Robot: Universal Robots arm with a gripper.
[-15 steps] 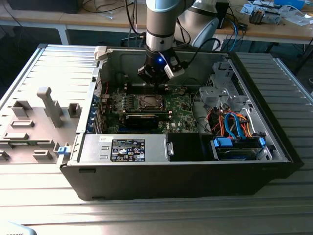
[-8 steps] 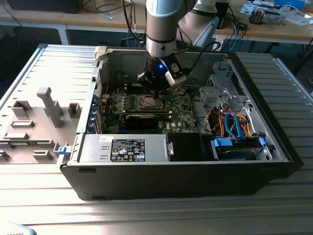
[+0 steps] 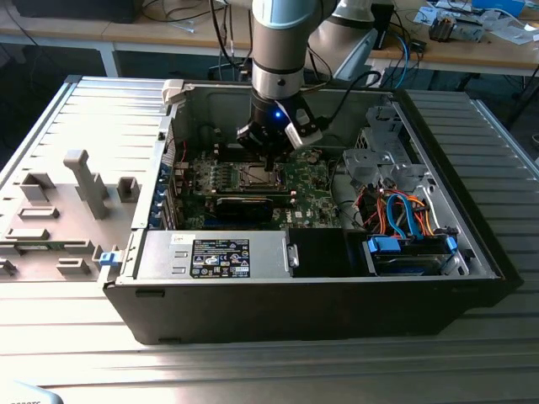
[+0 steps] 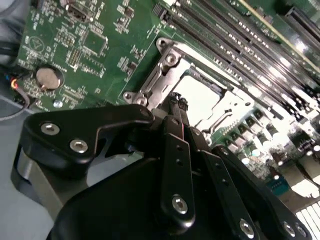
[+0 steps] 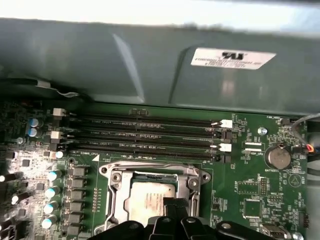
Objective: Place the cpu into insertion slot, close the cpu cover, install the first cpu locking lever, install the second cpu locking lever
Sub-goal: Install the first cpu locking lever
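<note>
1. Black gripper (image 4: 176, 107) hardware takes up the closest part of the second wrist view. Its two slim fingers (image 4: 175, 150) run side by side and look pressed together at the tips, with nothing visible between them, so closed and empty as far as I can see.
2. Just past those tips is the insertion slot (image 4: 200, 95), and the fingertips sit right over its near edge. Can't tell if they actually touch the metal.
3. Sitting in the slot is the cpu (image 5: 150, 200), pale silvery top facing up, lying flat.
4. Around the chip lies the cpu cover (image 5: 117, 177), a silver frame with a square window, down flat with the cpu showing through the window. Can't make out the locking levers well enough to say how they stand.
5. Beyond the slot in the first wrist view, four long black memory slots (image 5: 145, 135) run across the green motherboard (image 5: 250, 205), with a round coin battery (image 5: 278, 157) off to one side.
6. Behind all that is the grey case wall (image 5: 125, 65).
7. From the exterior view, the arm (image 3: 278, 42) reaches straight down into the open computer case (image 3: 320, 295), which sits on a ribbed metal counter (image 3: 269, 362).
</note>
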